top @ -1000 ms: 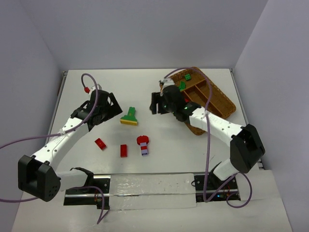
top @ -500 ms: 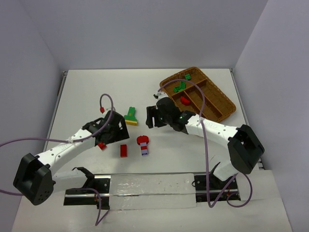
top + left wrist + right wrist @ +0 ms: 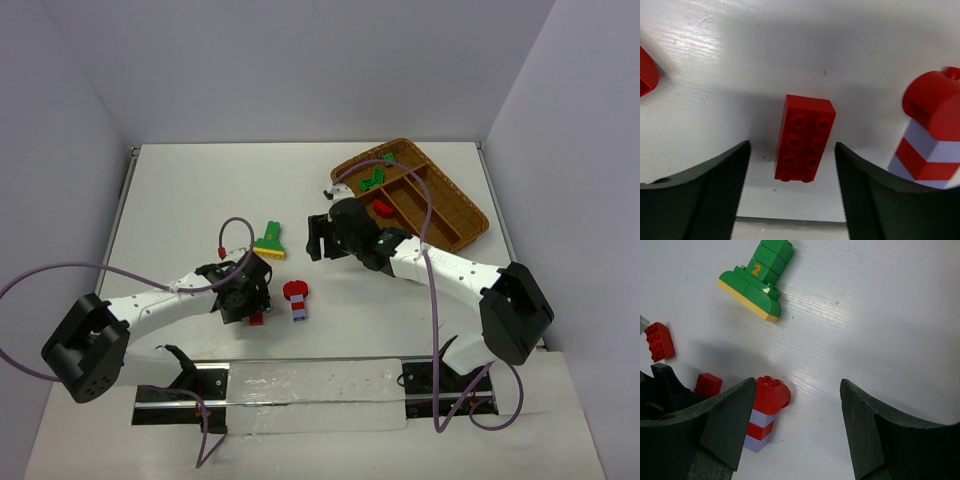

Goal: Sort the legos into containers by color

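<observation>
My left gripper (image 3: 250, 303) is open and low over the table, its jaws either side of a red brick (image 3: 806, 137) without touching it; this brick peeks out below it in the top view (image 3: 257, 319). My right gripper (image 3: 316, 238) is open and empty, above the table left of the wicker tray (image 3: 450, 212). A red and lilac-white stack (image 3: 297, 300) lies between the arms and shows by the right gripper's left finger (image 3: 764, 410). A green and yellow stack (image 3: 270, 241) lies further back. The tray holds green bricks (image 3: 372, 180) and a red piece (image 3: 384, 207).
Another red brick (image 3: 660, 341) lies left of the left gripper; only its edge shows in the left wrist view (image 3: 645, 77). The white walls stand behind and to both sides. A metal rail (image 3: 310, 385) runs along the table's near edge.
My left arm has swung toward the near edge and right, coming down over the red brick. My right gripper has moved only slightly, toward the near edge.
</observation>
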